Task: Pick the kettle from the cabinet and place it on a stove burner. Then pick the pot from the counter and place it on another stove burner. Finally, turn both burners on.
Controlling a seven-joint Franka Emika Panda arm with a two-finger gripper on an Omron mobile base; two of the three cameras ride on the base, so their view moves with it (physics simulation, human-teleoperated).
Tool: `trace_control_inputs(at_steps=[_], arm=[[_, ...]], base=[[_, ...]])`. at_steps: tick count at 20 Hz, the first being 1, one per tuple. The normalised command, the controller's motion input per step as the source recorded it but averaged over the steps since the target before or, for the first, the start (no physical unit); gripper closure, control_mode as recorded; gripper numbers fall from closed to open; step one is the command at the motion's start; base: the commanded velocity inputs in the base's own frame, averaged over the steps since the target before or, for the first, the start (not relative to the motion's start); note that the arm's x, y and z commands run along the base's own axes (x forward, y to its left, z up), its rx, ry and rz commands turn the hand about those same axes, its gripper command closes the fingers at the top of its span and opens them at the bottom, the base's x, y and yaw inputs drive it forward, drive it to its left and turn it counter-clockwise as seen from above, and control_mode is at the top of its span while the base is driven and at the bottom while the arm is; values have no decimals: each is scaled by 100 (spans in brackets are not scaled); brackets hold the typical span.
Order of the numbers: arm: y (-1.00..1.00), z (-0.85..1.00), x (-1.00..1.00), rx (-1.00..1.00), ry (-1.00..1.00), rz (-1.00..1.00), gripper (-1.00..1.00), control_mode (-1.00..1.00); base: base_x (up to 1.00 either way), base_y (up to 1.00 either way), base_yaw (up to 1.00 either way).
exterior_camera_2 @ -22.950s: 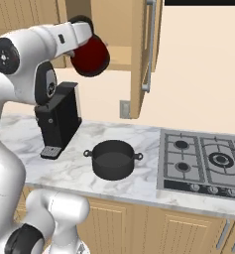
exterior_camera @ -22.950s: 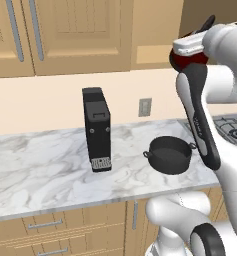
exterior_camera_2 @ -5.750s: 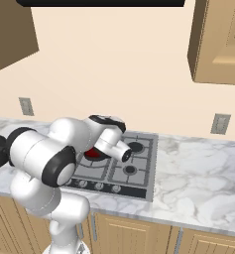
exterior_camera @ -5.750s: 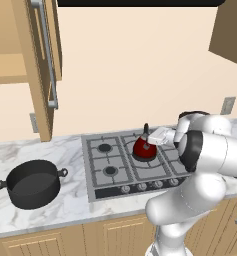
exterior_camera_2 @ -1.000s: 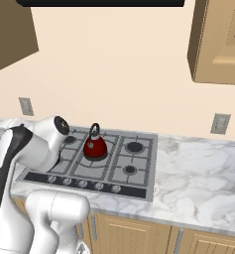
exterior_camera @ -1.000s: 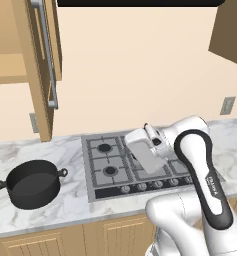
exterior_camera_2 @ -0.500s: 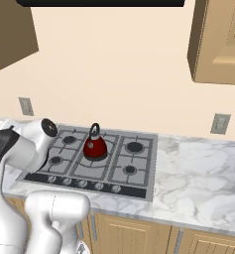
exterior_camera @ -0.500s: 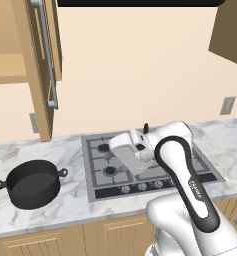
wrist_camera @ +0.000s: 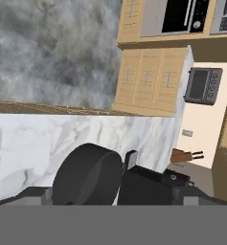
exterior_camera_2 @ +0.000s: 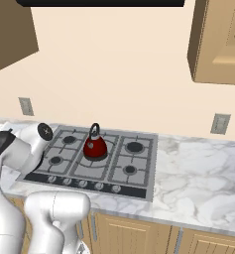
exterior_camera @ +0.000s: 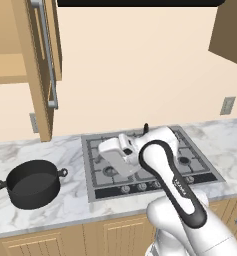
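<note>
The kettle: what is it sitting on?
The kettle stands on the black grate of the cooktop, over its middle burner. The burner cap beneath is covered by the kettle's body. In the left base view the arm hides all but its handle top.

The marble counter (exterior_camera: 70, 210) carries the black pot (exterior_camera: 32, 183) beside the cooktop (exterior_camera: 105, 191).

The arm (exterior_camera: 162, 167) was all glossy white, built of fat rounded shells, smooth as moulded plastic. A dark band ran along the near link, edged in black, with small pale lettering on it too small to read. Down low, the base column (exterior_camera: 190, 225) swelled into a broad white dome. From the right base view, one white joint ended in a round dark cap (exterior_camera_2: 44, 131) carrying a small light mark, and a black strip curved along the near shell.
</note>
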Motion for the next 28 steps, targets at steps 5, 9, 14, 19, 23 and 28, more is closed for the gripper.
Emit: trace_control_inputs(at_steps=[5,9,14,19,23,28], arm=[[23,-27,31,0,0,0,-100,-100],[25,-28,30,0,0,0,-100,-100],[28,-24,31,0,0,0,-100,-100],[28,-19,28,0,0,0,-100,-100],[27,-15,24,0,0,0,-100,-100],[24,-13,19,-1,0,0,-100,-100]], base=[[0,0,0],[0,0,0],[0,0,0],[0,0,0],[0,0,0],[0,0,0]])
